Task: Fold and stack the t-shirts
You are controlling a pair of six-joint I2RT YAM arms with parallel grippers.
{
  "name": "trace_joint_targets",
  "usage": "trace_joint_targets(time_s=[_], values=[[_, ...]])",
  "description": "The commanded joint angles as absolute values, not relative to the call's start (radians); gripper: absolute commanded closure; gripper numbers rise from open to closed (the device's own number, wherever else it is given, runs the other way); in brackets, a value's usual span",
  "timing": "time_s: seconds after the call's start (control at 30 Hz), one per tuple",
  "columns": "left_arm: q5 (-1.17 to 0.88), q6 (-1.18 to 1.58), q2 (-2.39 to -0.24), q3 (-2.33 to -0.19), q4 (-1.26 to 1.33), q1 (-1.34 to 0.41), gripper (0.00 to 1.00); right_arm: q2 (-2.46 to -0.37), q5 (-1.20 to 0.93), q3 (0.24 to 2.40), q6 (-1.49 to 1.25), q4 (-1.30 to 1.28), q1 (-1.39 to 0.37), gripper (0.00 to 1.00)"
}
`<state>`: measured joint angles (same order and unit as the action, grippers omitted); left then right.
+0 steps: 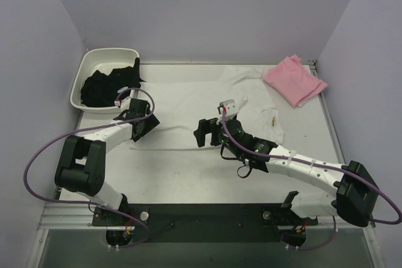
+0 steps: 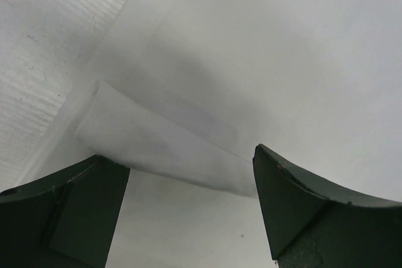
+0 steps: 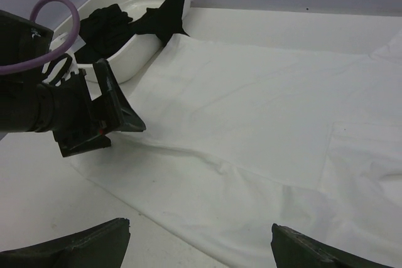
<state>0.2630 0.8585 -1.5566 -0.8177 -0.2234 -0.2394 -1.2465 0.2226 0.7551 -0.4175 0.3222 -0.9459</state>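
A white t-shirt [image 1: 188, 105] lies spread flat across the middle of the table, with a yellow tag [image 1: 274, 117] near its right end. A folded pink t-shirt [image 1: 294, 80] rests at the back right corner. My left gripper [image 1: 143, 123] is low at the white shirt's left edge and open. In the left wrist view a turned-up flap of white cloth [image 2: 163, 149] lies just ahead of the left gripper [image 2: 191, 218], between its spread fingers. My right gripper [image 1: 204, 133] hovers open over the shirt's near edge [image 3: 207, 205]. The right gripper [image 3: 201, 243] holds nothing, and the left gripper [image 3: 103, 117] shows ahead of it.
A white plastic tub [image 1: 85, 70] stands at the back left, holding black garments [image 1: 103, 86], one draped over its rim [image 3: 166, 14]. Purple walls close in the table on three sides. Bare tabletop [image 1: 188, 174] runs between the shirt and the arm bases.
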Motion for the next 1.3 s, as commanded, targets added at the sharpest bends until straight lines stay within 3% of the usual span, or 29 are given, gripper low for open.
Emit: trace_joint_targets(time_s=[0.0,0.3,0.47,0.8,1.27], values=[[0.298,0.857,-1.606,-0.897,-0.17,-0.219,0.12,-1.201,0.245,0.732,-0.426,0.336,-0.959,0.02],[0.302,0.857,-1.741,-1.081,-0.201,-0.149,0.13,-1.152,0.34,0.677,-0.431,0.293,-0.962,0.02],[0.397,0.831,-1.608,-1.078,-0.236,-0.238,0.13,-1.189,0.497,0.727,-0.445,0.1,-0.867,0.02],[0.38,0.86,-1.457,-1.008,-0.328,-0.5,0.13,-1.443,0.35,0.868,-0.543,-0.097,-0.597,0.02],[0.425,0.815,-1.677,-1.109,-0.408,-0.589,0.13,-1.586,0.265,0.927,-0.551,-0.115,-0.509,0.02]])
